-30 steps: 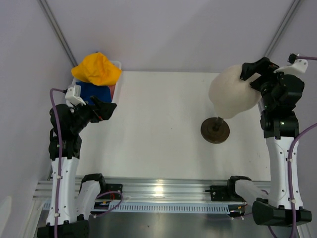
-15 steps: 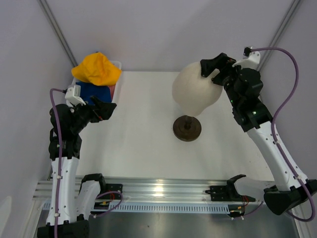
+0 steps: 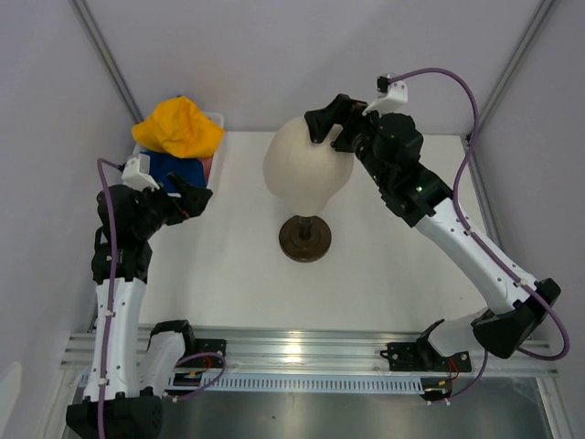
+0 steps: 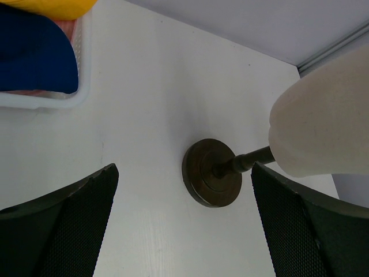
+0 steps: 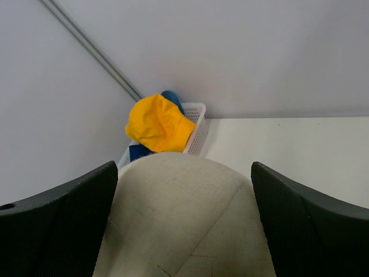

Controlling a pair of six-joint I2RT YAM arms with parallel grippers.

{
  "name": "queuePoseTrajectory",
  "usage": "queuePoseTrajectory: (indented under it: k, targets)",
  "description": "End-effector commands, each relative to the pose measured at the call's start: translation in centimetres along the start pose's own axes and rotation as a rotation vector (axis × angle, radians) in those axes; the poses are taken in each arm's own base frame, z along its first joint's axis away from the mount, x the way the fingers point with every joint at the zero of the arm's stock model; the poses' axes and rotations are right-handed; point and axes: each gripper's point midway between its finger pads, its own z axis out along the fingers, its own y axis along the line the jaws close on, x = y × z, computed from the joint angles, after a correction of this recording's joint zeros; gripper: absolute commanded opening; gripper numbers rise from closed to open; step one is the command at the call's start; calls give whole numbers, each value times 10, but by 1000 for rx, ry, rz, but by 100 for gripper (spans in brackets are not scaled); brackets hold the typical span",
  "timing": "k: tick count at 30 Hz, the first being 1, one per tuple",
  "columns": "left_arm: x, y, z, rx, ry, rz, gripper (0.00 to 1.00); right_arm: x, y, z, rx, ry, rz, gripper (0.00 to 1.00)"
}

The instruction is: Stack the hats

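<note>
A yellow hat lies on top of a white basket at the far left. A dark navy hat lies under it, with a strip of pale pink at its edge. The light blue hat cannot be made out. In the right wrist view the yellow hat shows beyond the cream mannequin head. My right gripper is open around the top of the mannequin head. My left gripper is open and empty beside the basket. The navy hat also shows in the left wrist view.
The mannequin head's dark brown round base stands on the white table near the middle; it also shows in the left wrist view. The basket wall is at the table's far left corner. Grey walls enclose the table.
My right gripper has carried the mannequin head from the right side of the table to the middle. The left arm has barely moved.
</note>
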Motion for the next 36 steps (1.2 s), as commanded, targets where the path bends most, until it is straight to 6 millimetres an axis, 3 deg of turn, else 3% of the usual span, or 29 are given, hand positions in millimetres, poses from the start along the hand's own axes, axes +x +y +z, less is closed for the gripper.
queuePoseTrajectory:
  k: [1,3,6,9,10,12,16,17,18,19,20,21,23,24,25,28,33,34,36]
  targets:
    - [-10,7,3,-44,4,5,99,105,-28,-10,87,371,-128,99]
    - [-12,9,4,-60,8,2,100,95,-26,-11,74,358,-162,99]
    - [-11,18,6,-101,2,-1,100,55,-18,-21,51,307,-207,99]
    - [-22,32,9,-179,-33,-3,100,-15,-6,-42,12,203,-217,99]
    - [-19,40,9,-229,-16,-25,100,-48,-2,-53,-9,152,-208,99]
    - [-45,46,10,-303,-52,-30,100,-88,3,-77,-29,70,-204,100]
    - [-90,51,26,-366,-130,-61,99,-132,-11,-123,21,-35,-223,99]
    - [-96,57,33,-388,-145,-88,99,-126,-20,-127,51,-25,-223,99]
    - [-94,71,50,-432,-120,-112,99,-132,-26,-143,74,-51,-221,99]
    - [-115,75,50,-476,-165,-120,99,-132,-35,-149,112,-65,-214,99]
    - [-116,81,58,-496,-160,-143,100,-114,-50,-147,149,-27,-213,99]
    - [-127,81,65,-498,-171,-144,99,-118,-55,-161,165,-62,-208,99]
    - [-132,94,94,-501,-162,-151,99,-107,-71,-168,215,-58,-187,100]
    - [-137,95,104,-484,-174,-141,100,-89,-86,-166,252,-22,-177,100]
    - [-144,101,124,-458,-197,-130,99,-86,-86,-174,240,-27,-164,99]
    - [-161,105,154,-397,-252,-71,98,-56,-87,-173,188,28,-117,99]
    - [-163,155,199,-525,-240,-12,99,-31,-93,-173,185,104,-94,99]
    - [-170,160,205,-532,-263,14,99,-28,-93,-174,182,112,-96,99]
    - [-162,182,222,-575,-235,82,99,-28,-93,-177,178,106,-89,99]
